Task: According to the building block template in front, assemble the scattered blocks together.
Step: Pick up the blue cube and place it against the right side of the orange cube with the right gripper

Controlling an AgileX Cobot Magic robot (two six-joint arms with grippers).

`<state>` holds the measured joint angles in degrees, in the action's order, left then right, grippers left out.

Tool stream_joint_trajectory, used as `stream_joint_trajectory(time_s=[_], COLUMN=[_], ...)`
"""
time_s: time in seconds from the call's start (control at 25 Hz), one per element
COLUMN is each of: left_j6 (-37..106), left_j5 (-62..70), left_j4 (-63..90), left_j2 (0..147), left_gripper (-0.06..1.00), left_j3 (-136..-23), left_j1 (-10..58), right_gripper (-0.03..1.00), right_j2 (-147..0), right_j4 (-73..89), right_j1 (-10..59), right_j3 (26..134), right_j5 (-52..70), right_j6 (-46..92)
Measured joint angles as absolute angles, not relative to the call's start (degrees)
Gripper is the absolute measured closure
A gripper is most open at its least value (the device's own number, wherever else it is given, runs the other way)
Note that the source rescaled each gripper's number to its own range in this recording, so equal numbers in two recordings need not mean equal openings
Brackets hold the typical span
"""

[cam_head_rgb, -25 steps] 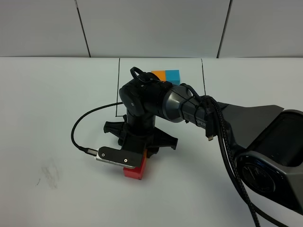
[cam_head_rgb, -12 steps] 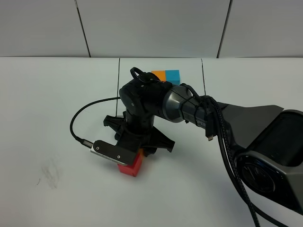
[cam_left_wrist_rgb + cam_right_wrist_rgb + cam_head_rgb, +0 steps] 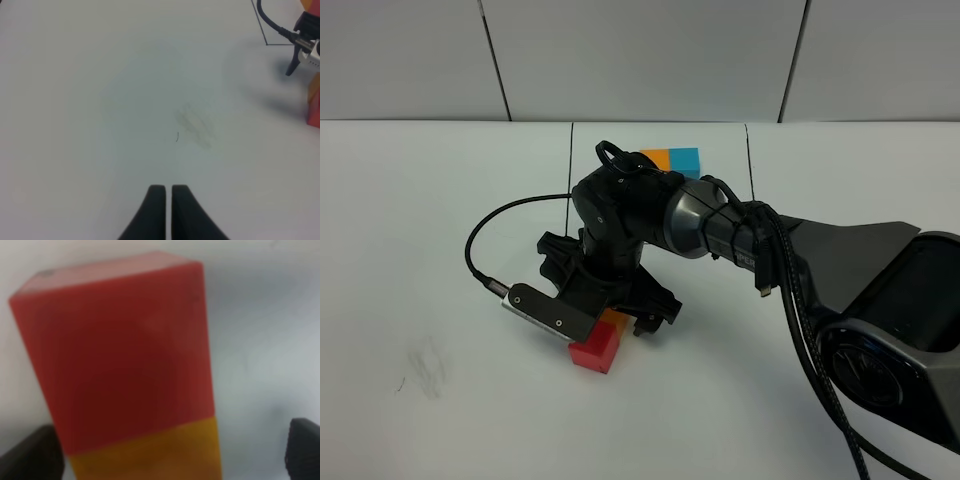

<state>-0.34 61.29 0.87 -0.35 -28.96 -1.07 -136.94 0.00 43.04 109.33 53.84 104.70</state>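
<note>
1. The right end effector [image 3: 172, 452] hangs directly over two loose blocks on the tabletop [image 3: 430, 230]. Its fingers [image 3: 35, 455] are spread wide to either side of the orange block [image 3: 614, 321]. A gap shows at one finger, so it pinches nothing.
2. The orange block sits flush against the red block [image 3: 590, 353]. Together they make a short bar in front of the building block template [image 3: 670, 158], well apart from it.
3. The bar's long axis runs from red at the near end to orange, toward the template. The fingers straddle it across its short width.
4. The cyan-blue block shows in no view and is perhaps hidden beneath the arm. Judging by the template, it belongs beside orange.
5. The left end effector [image 3: 164, 200] is pressed together and empty, over the tabletop well to the left of the bar. The right arm is much the nearer.
</note>
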Motion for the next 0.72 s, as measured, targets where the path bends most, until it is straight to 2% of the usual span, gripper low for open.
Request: stream_joint_trajectory(time_s=[0.44, 0.64, 0.72], left_j6=[-0.34, -0.34, -0.34], left_j5=[61.29, 61.29, 61.29], left_j4=[0.87, 0.87, 0.87], left_j2=[-0.35, -0.35, -0.35], left_gripper=[0.94, 0.94, 0.94], left_j3=[-28.96, -28.96, -28.96], left_j1=[-1.07, -1.07, -1.07], right_gripper=[0.02, 0.03, 0.07], right_j2=[-129.3, -124.45, -122.77], right_j4=[-3.55, -5.3, -6.04], right_j1=[41.02, 40.07, 39.58], right_j3=[109.33, 109.33, 109.33], right_j5=[57.58, 58.62, 59.89], right_j6=[101.19, 95.69, 92.44])
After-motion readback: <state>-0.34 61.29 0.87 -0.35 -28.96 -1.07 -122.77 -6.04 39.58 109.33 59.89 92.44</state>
